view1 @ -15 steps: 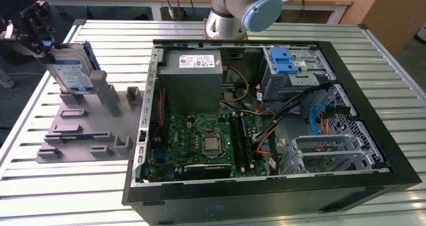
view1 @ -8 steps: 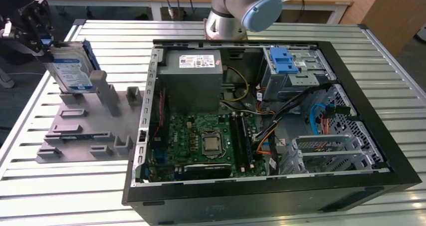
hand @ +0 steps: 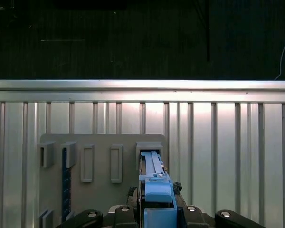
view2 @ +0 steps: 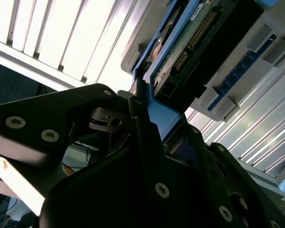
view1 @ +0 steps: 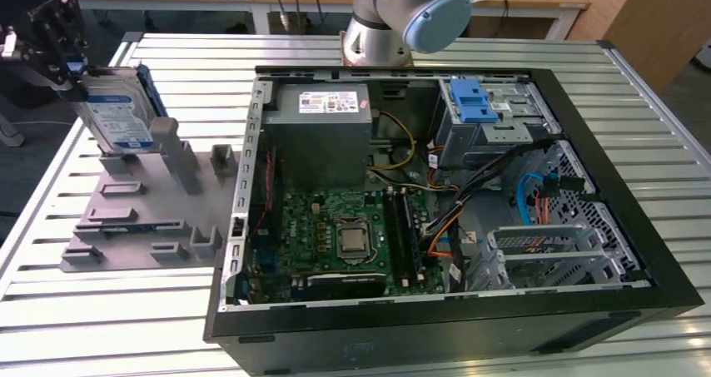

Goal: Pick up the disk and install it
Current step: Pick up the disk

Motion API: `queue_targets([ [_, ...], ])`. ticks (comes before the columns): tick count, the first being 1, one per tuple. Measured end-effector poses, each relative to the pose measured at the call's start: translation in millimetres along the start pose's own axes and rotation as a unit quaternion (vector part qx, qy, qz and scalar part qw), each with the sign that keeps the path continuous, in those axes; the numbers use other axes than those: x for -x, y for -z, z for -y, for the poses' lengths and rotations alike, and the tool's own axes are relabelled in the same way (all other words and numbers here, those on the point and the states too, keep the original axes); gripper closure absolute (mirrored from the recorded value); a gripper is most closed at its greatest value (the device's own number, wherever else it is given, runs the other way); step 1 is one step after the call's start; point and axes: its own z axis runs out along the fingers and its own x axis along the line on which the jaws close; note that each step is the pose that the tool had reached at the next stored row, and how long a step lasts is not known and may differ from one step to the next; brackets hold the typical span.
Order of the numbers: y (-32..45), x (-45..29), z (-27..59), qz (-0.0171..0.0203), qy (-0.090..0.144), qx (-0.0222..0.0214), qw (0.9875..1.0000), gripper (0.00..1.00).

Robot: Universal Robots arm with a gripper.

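The disk (view1: 116, 115), silver-grey with a blue and white label and a blue bracket, stands upright on edge in a slot of the grey fixture plate (view1: 145, 219) at the exterior view's left. My gripper (view1: 67, 61) sits at its top edge, shut on the blue bracket. In the first wrist view the disk (hand: 154, 173) runs edge-on from between my black fingers (hand: 126, 211) into the fixture's slot. The second wrist view shows the disk's underside with its connector pins (view2: 192, 40) and the blue bracket clamped by a black finger (view2: 140, 118).
An open black computer case (view1: 622, 227) lies at the centre and right, holding a grey power supply (view1: 322, 136), a motherboard (view1: 345, 235) and a silver drive cage with a blue latch (view1: 475, 102). The arm's base (view1: 384, 27) stands behind the case. All rests on a slatted metal table (view1: 111, 319).
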Motion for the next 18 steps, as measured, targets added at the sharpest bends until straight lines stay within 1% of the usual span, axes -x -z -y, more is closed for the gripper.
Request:
queue_targets([
  [18, 9.3, 0.0, -0.1, 0.0000, 0.000, 0.0000, 1.0000, 0.64],
])
